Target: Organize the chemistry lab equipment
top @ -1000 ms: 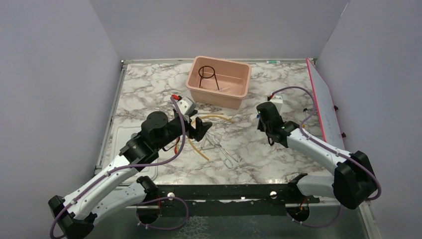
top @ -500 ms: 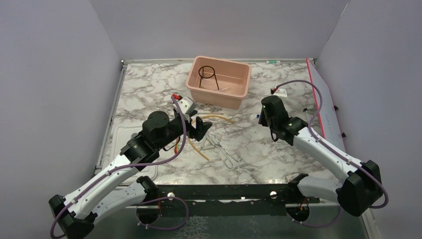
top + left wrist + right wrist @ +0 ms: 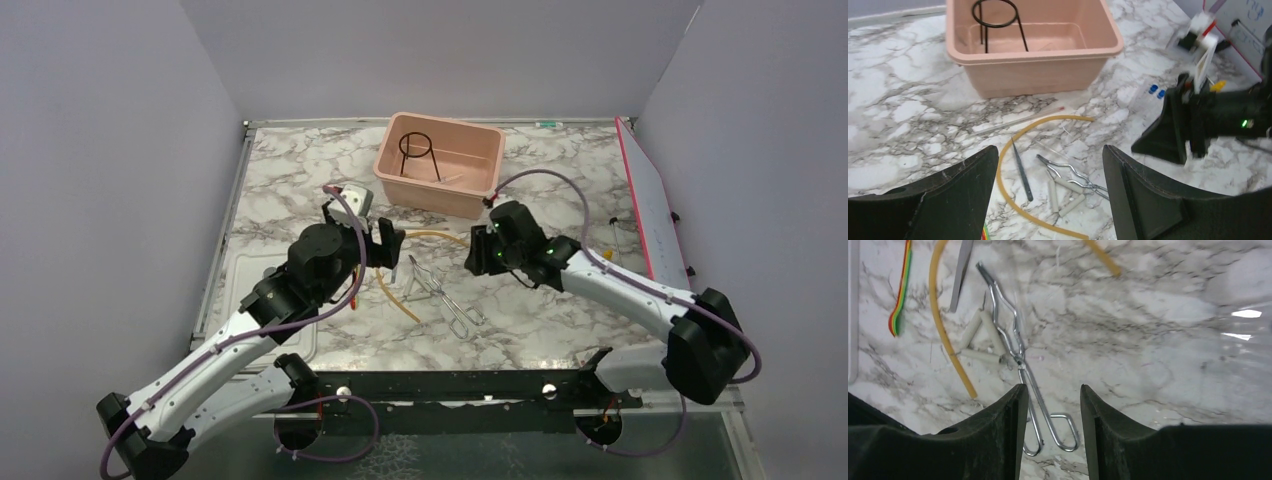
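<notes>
Silver tongs [image 3: 445, 296]. Lie flat on the marble table [image 3: 300, 180] between the two arms, looped handles toward the arm bases, tips among a few short white sticks [image 3: 1057, 196].

Curved tan rubber tube [image 3: 1003, 167]. Arcs around the far and left side of the tongs, flat on the marble.

Dark spatula [image 3: 1021, 170]. Rests inside that arc, just beside the tongs' tips.

Thin rod [image 3: 1023, 120]. Shows a red tip and lies just beyond the tube, in front of the pink tub [image 3: 1043, 75].

Black wire ring stand [image 3: 415, 152]. Stands upright inside the tub, in its left half.

Tiny blue pieces [image 3: 1154, 90]. Sit beyond the right gripper; too small to tell what holds them.

Left gripper [image 3: 1049, 150]. Hovers above the tube and tongs, fingers spread wide, nothing between them.

Right gripper [image 3: 1053, 390]. Hangs over the tongs' handles, fingers parted, with marble and the handles showing in the gap; grips nothing.

Flat white lid [image 3: 240, 280]. Lies at the table's left edge, beneath the left arm.
</notes>
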You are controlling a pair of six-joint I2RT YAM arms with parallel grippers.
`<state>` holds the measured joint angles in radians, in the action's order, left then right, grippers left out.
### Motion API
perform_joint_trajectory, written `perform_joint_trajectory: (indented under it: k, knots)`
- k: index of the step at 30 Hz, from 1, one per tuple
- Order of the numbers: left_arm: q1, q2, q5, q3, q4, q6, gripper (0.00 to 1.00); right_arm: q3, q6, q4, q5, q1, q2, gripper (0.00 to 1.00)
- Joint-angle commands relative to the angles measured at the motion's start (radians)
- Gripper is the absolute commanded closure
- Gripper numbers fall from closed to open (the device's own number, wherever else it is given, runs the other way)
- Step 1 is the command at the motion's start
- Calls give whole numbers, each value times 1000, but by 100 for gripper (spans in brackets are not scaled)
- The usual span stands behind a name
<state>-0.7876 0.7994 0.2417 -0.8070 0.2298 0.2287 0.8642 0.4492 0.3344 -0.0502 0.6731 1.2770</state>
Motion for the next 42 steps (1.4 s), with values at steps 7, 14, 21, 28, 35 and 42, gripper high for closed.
perform_joint_trajectory:
  k: [7, 14, 21, 28, 35, 42]
  knots:
    - [-2, -145, 327, -44, 35, 57, 18, 218, 18, 34, -39, 179, 392, 52]
    - [-2, -168, 342, -27, 42, 48, 17, 393, -25, 64, -57, 181, 588, 57]
    - [-2, -141, 338, -19, 30, 26, 16, 521, -53, 99, -62, 181, 722, 66]
    - [-2, -145, 321, -10, 10, -32, 15, 591, -88, 133, -98, 181, 777, 84]
    - [-2, -179, 329, 15, -3, -39, 15, 546, -178, 150, -83, 181, 669, 95]
    - [-2, -224, 363, 37, -19, -72, 15, 449, -326, 221, 4, 180, 412, 95]
